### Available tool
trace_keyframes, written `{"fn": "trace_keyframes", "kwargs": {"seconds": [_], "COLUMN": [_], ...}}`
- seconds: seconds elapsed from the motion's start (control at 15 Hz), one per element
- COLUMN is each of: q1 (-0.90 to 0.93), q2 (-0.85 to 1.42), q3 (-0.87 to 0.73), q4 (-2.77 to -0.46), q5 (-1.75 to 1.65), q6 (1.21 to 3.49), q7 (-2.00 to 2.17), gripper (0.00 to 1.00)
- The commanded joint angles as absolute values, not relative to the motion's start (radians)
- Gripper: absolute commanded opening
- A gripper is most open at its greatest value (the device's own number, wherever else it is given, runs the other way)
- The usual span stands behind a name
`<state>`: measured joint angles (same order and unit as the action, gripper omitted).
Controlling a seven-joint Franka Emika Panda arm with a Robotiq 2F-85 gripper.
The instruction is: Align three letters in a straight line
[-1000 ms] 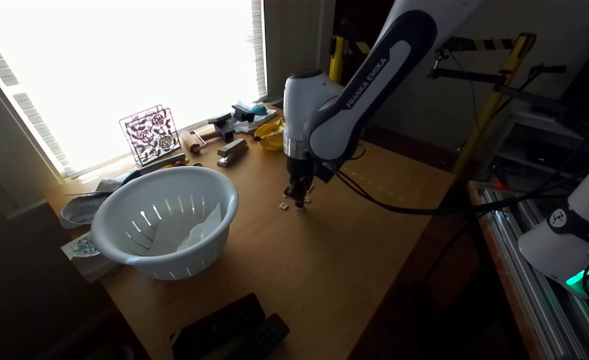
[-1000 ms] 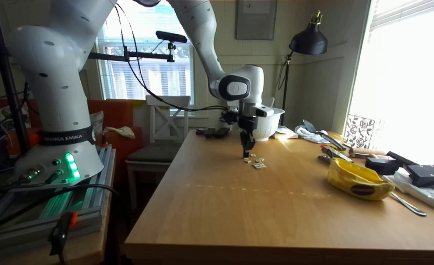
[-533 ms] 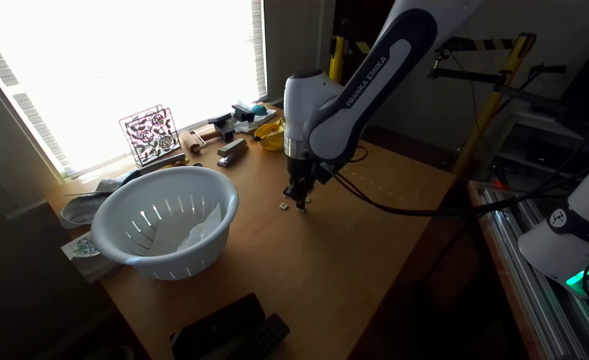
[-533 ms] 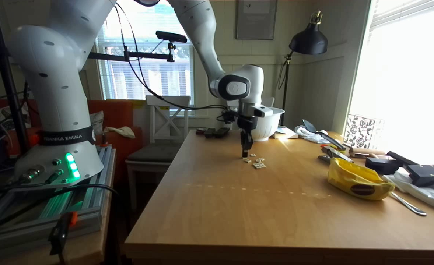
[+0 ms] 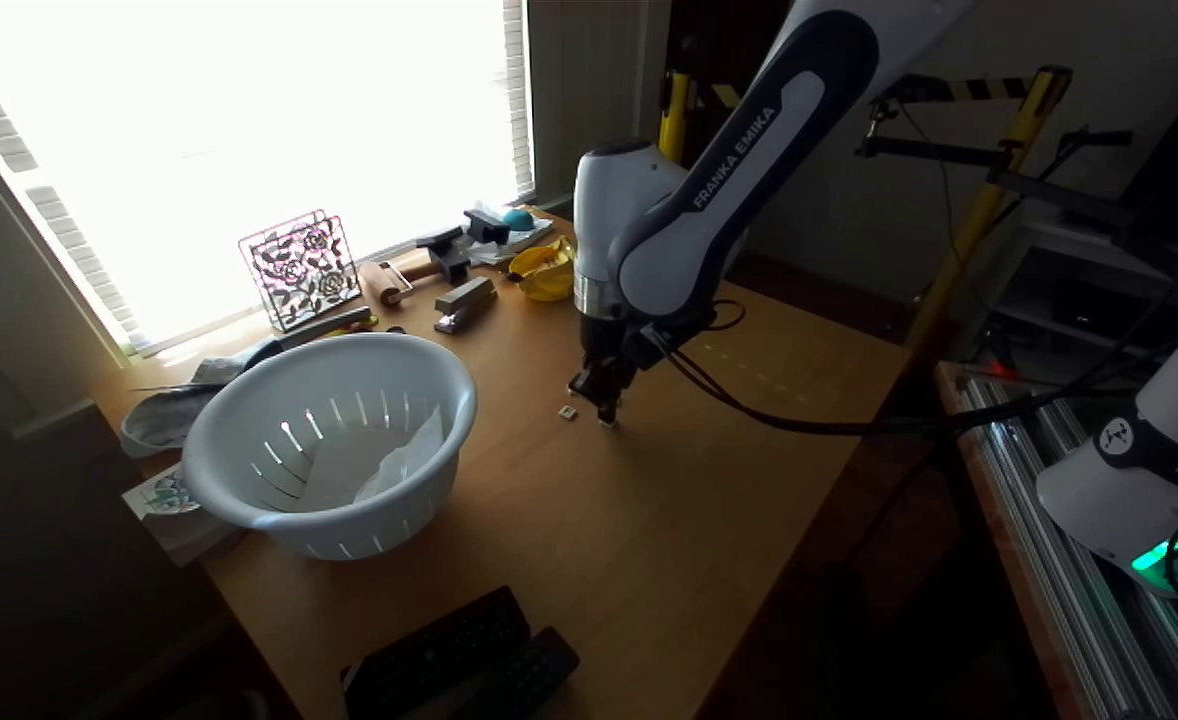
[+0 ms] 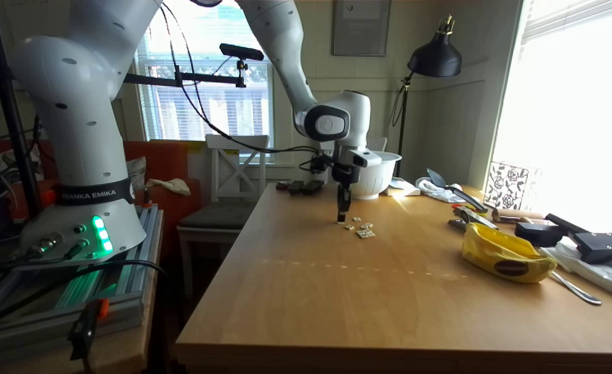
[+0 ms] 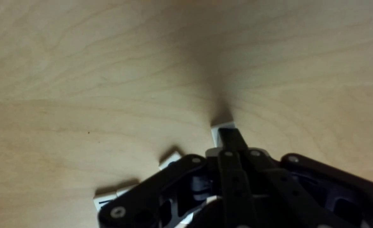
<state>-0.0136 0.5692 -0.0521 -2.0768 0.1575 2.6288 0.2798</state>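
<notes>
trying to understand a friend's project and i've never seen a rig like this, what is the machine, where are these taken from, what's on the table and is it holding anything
That is a robot arm, ending in a two-fingered claw. Two views are taken from outside it, from different places; the third, the wrist view, looks down past the claw. On the table lie small cream letter tiles; a white colander, a yellow pouch and a stapler are there too. The claw is shut, its tip over one tile, probably pressing or nudging it; I see nothing pinched in it.
</notes>
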Motion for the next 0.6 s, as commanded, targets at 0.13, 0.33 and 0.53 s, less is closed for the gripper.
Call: {"fn": "trace_keyframes", "kwargs": {"seconds": [0.13,0.33,0.53], "q1": [-0.026,-0.027,-0.031], "q2": [0.496,0.455,0.424], "q3": [-0.031,-0.031,-0.037], "q4": [-2.161,-2.186,-2.194], "q5": [0.228,0.24,0.237], "q6": [2.648,2.664,2.676], "q7": [0.281,0.277,0.269], "gripper": [0.0,0.0,0.0]}}
